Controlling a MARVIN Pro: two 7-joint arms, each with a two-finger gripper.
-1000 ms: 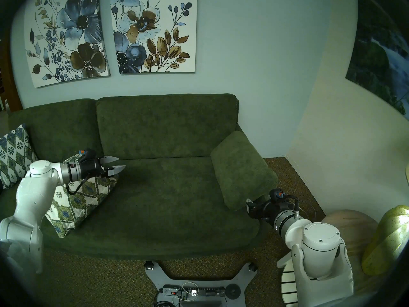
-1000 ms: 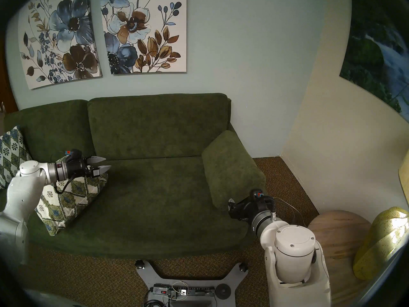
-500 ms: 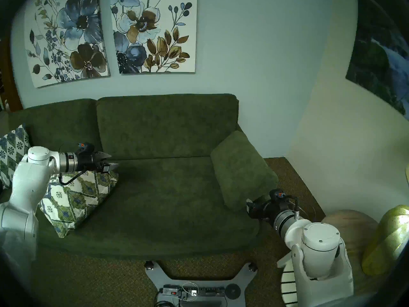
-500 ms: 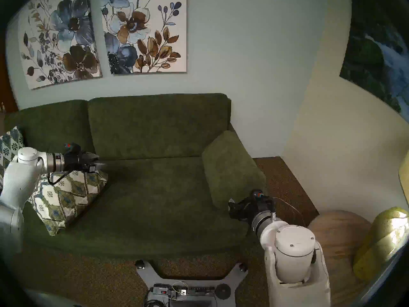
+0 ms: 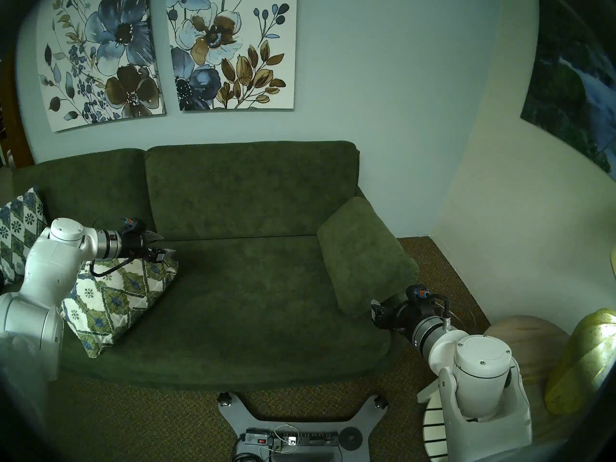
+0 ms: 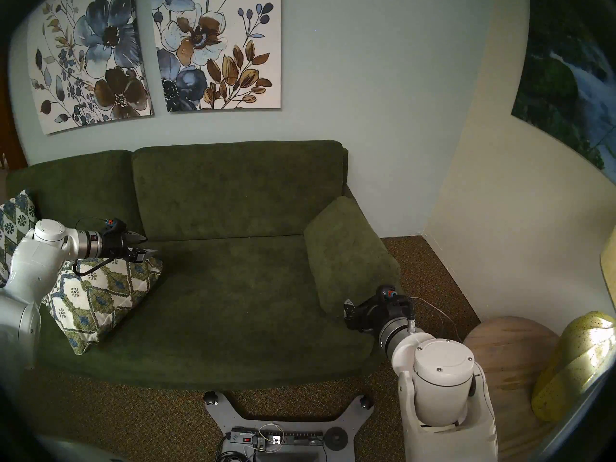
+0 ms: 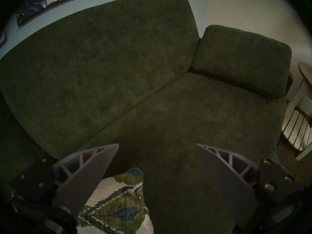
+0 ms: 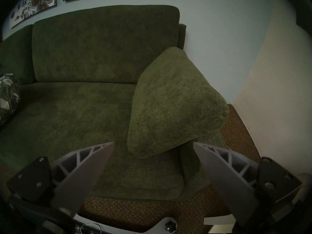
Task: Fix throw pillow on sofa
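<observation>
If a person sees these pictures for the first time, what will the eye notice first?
Probably the two flower paintings on the wall above the dark green sofa. Next, the throw pillow lying askew on the seat's left side, with the left claw open above its far corner.

Green sofa (image 5: pixel 233 284), patterned throw pillow (image 5: pixel 113 294), left claw (image 5: pixel 163 244) open above

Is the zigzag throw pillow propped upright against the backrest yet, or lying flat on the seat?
Lying flat. The throw pillow lies on the sofa seat, one corner toward the front edge. The left gripper hovers open over its rear corner, holding nothing.
</observation>
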